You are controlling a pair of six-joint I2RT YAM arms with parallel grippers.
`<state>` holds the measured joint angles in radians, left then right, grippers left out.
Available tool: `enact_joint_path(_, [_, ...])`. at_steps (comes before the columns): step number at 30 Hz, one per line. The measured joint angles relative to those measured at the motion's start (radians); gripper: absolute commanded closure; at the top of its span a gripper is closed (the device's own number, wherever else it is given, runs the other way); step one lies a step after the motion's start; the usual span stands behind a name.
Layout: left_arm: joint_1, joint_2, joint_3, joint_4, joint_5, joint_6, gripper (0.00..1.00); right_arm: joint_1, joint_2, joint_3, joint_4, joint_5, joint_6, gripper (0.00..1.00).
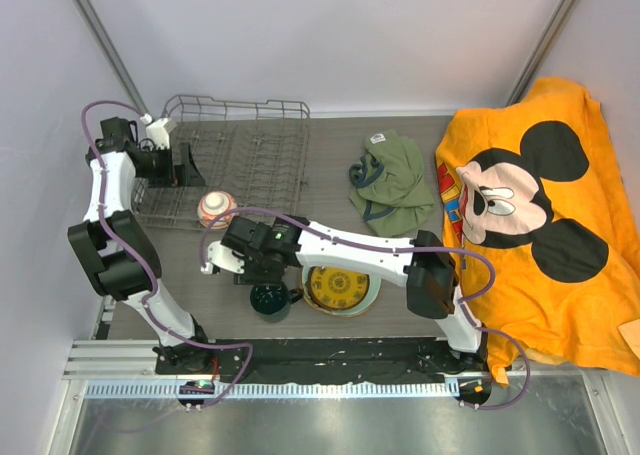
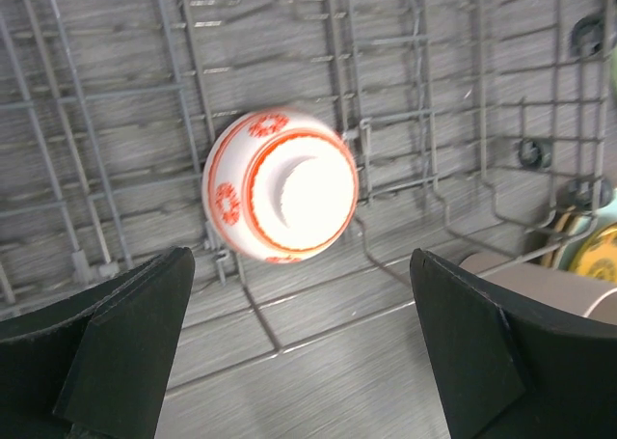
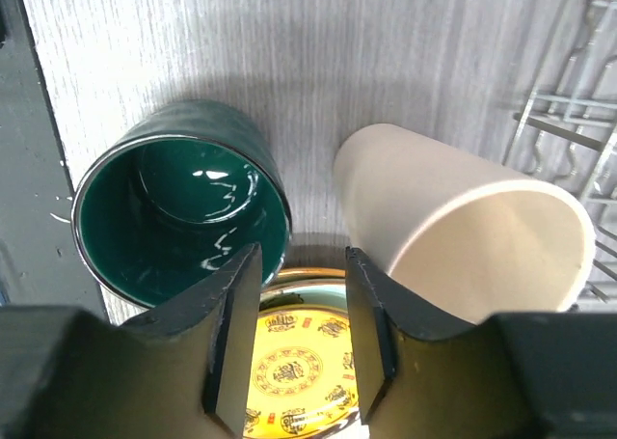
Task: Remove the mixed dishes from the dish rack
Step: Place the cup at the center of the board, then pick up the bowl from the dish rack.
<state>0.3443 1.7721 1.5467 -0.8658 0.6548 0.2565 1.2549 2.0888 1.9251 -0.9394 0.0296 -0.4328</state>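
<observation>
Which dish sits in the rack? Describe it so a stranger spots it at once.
Find the grey wire dish rack at the table's far left. Near its front edge sits a small upside-down bowl. It is white with red-orange medallions, unlike the dark green mug and yellow plate nearby.

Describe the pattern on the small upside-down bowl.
The bowl is white with orange-red rings and round medallions; left wrist view shows it best.

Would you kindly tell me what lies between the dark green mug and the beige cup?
In the right wrist view, bare grey table and part of the yellow plate separate the dark green mug from the beige cup.
</observation>
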Motion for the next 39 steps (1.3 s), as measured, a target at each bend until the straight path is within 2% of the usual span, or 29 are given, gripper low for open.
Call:
enact_joint_path(8, [-0.069,-0.001,-0.001,-0.045,-0.135,0.089,0.0,0.0,-0.042,0.0,0.0,0.031,0.002,0.44])
enact_joint_path(19, [-0.213,-0.014,-0.059,-0.026,-0.286,0.085,0.0,-0.008,-0.132,-0.051,0.019,0.081,0.002,0.43])
enact_joint_path(29, [-0.264,-0.014,-0.135,0.025,-0.409,0.064,0.02,-0.028,-0.178,-0.115,0.042,0.085,0.002,0.43])
enact_joint_path(39, [-0.291,0.005,-0.136,0.075,-0.457,0.057,0.03,-0.033,-0.183,-0.138,0.05,0.085,0.002,0.43])
